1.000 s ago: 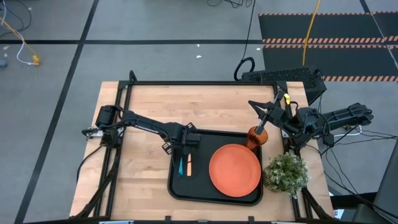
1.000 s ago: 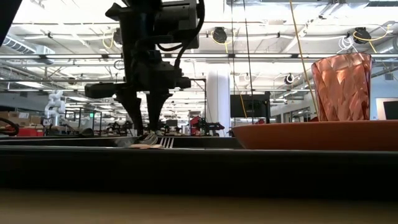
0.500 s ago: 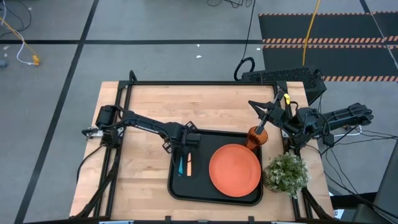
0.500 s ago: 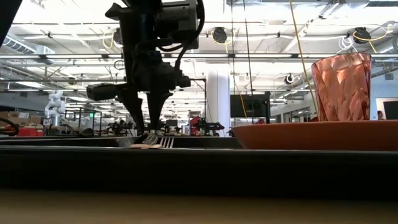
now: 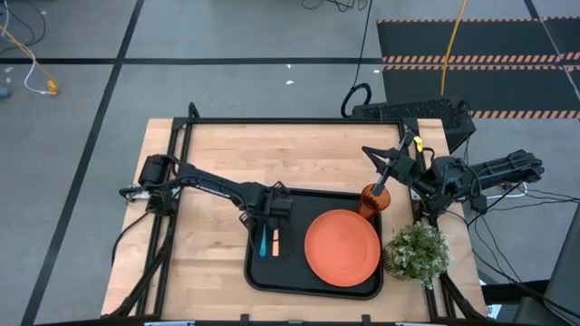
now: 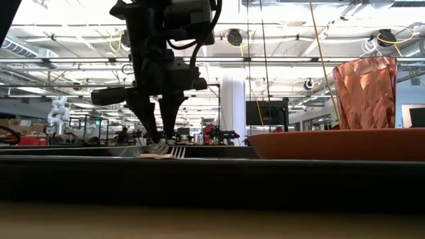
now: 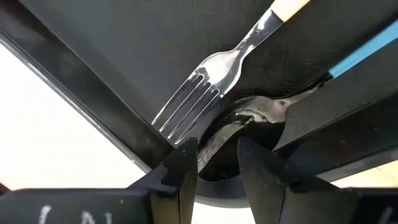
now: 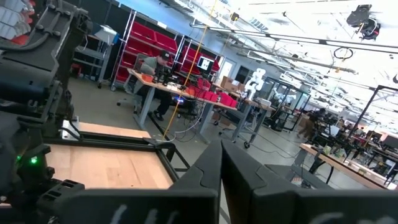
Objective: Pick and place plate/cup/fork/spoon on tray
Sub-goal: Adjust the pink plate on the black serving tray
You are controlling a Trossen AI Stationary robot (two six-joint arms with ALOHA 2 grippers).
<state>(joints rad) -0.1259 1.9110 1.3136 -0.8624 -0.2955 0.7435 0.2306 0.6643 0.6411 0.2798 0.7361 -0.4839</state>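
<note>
Wooden desk (image 5: pixel 217 163) filling the middle of the high view, black frame rails along its edges. Black tray (image 5: pixel 317 283) down at the desk's near edge, right of centre, biggest piece of tableware out there. Orange plate (image 5: pixel 342 246) lying flat in the tray's right half, reaching close to the tray's right rim. Small potted plant (image 5: pixel 418 251) on the desk just past the tray's right edge, by the desk's near right corner. Translucent orange cup (image 5: pixel 372 199) standing upright at the tray's far right corner, right behind the plate; tall and ribbed above the plate's rim in the low view. Left gripper (image 7: pixel 214 163) down over the tray's left part, at the far ends of the cutlery, fingers parted and pointing straight down, nothing pinched between them; spoon bowl showing in the gap, fingertips just clear of it. Right gripper (image 5: pixel 366 152) parked over the desk's right side, beyond the cup, fingers pressed together, holding nothing. Fork (image 7: pixel 205 93) and spoon (image 7: pixel 261 112) side by side in the tray's left part, left of the plate, both flat on the tray floor: tan handle and blue handle running parallel, spoon nearer the tray's left rim, fork tines just beside the spoon's bowl.
</note>
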